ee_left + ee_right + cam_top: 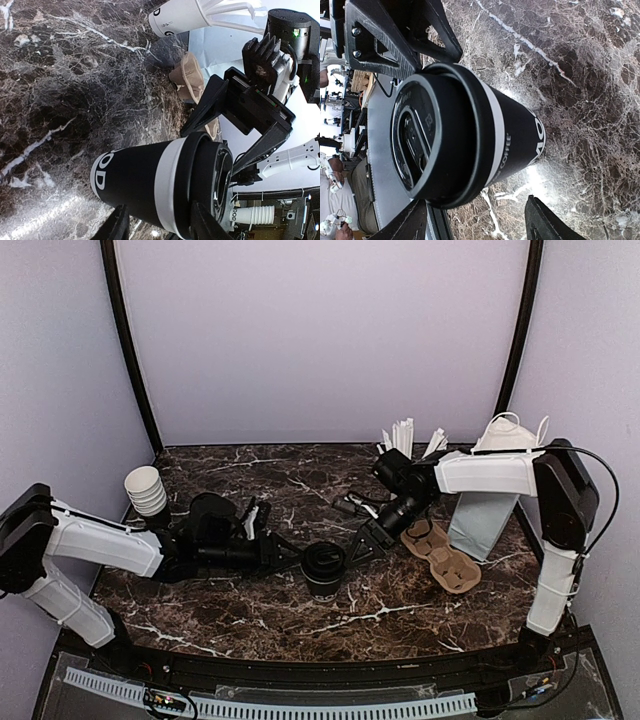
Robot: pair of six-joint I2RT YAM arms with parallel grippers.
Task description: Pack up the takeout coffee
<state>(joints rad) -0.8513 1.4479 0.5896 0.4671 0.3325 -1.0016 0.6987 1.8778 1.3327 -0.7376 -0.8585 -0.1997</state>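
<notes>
At the left edge of the dark, white-veined marble counter [240, 615] sits a stack of white paper cups [146, 490]. The left jaws are released, tips just beside the takeout coffee [324, 568], which stands upright mid-counter, toward the near edge. Its black paper wall carries white letters "OD", a pale band with small "COFFEE", and a glossy round black lid. The right jaws gape too, tips by the lid. Near the right edge are a moulded pulp carrier [441, 558] and a pale paper bag [482, 522].
</notes>
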